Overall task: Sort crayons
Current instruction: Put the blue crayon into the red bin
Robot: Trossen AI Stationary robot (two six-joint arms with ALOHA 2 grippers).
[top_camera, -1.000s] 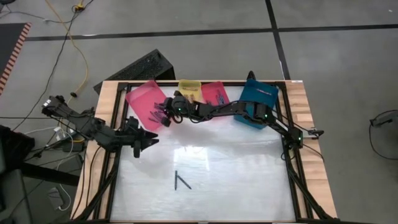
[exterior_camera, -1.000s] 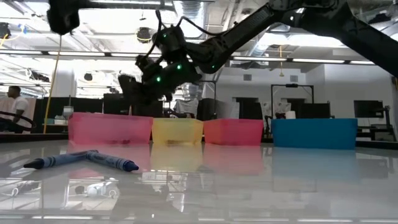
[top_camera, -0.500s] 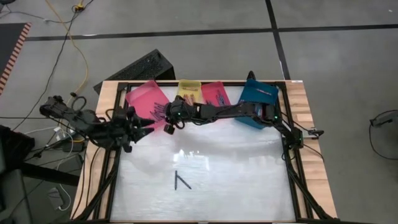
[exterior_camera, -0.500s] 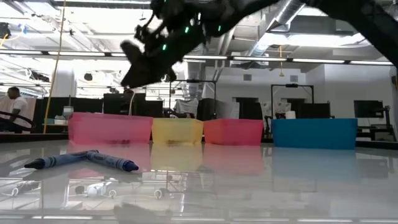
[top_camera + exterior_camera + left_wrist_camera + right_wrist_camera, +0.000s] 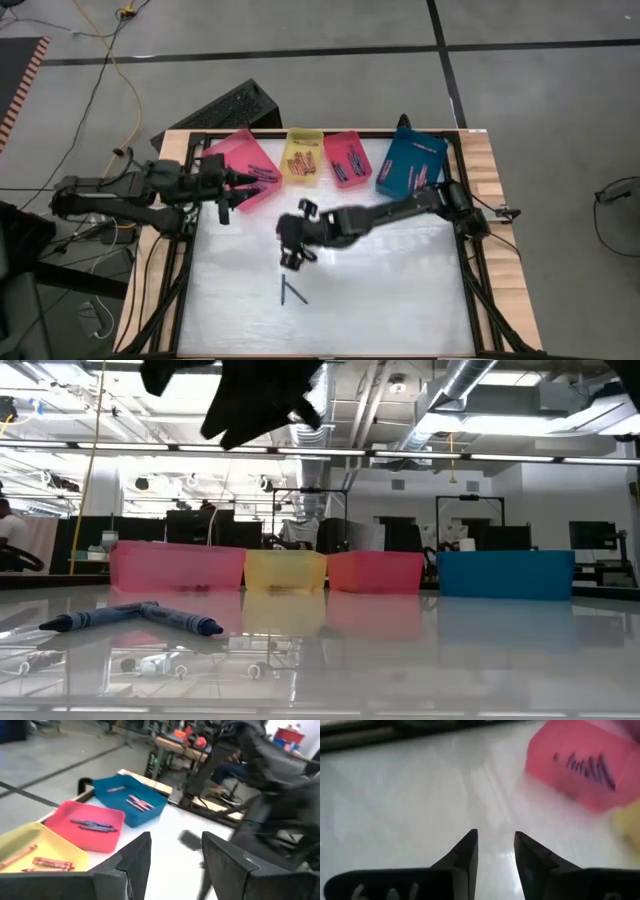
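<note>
Since a second earlier, the right gripper [image 5: 291,247] had swung from the pink tray [image 5: 243,167] toward two dark crayons [image 5: 291,291] on the bench [image 5: 400,290], fingers open and empty. Left gripper [image 5: 229,195] was rising, open, toward that tray. Next: descend and pinch one crayon

White tabletop [image 5: 400,290] lies open across its near and right parts, broken only by 2 dark crayons [image 5: 291,292] in a V near centre; 4 plastic trays [image 5: 347,160] line the far edge, blocking passage there.

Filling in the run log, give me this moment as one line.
right gripper: open, empty, above two loose crayons | left gripper: open, empty, by pink tray
</note>
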